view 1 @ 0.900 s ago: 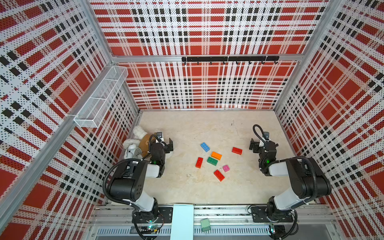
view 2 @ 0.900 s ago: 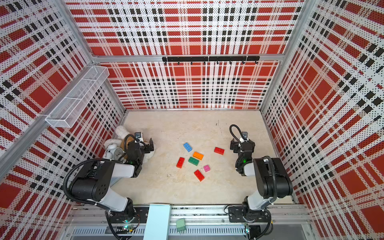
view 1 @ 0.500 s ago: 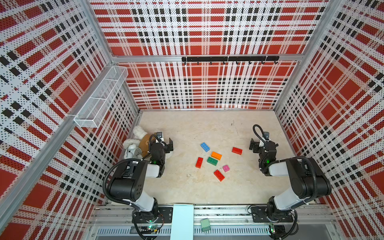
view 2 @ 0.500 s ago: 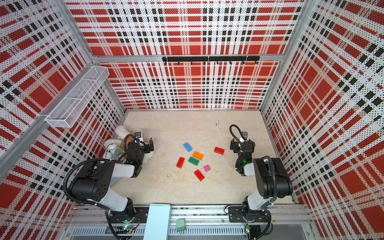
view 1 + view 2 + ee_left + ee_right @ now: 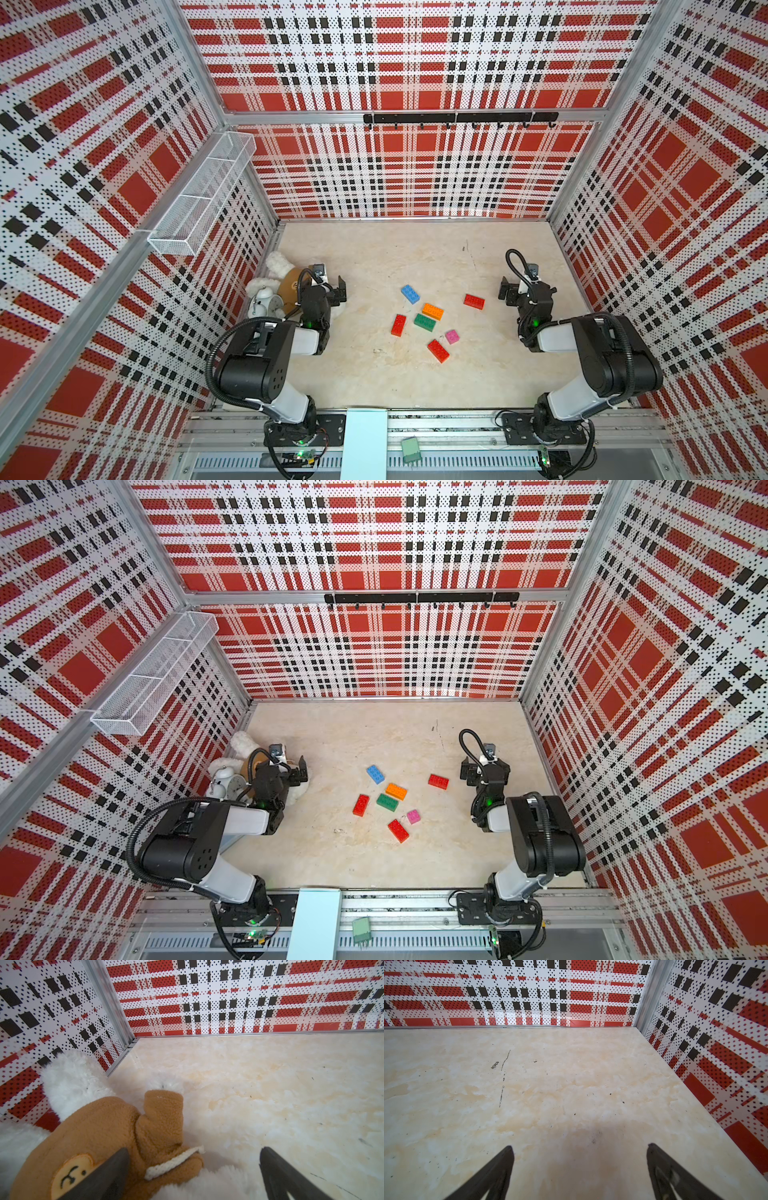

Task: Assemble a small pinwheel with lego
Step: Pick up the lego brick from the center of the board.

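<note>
Red, blue, orange, green and pink lego (image 5: 424,322) was noted loose and unjoined mid-worktop (image 5: 374,257), between the arms. One outlying red brick (image 5: 474,301), long axis pointing roughly handward, lay nearest the right hand (image 5: 580,1147). That hand and the left hand (image 5: 194,1150) were spread wide, nothing held. Nothing was seen in the wall-mounted wire basket (image 5: 199,199).

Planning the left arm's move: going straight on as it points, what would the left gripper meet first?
Likely the teddy bear: its brown sleeve lies ahead of the open left gripper, though depth is unclear.
</note>
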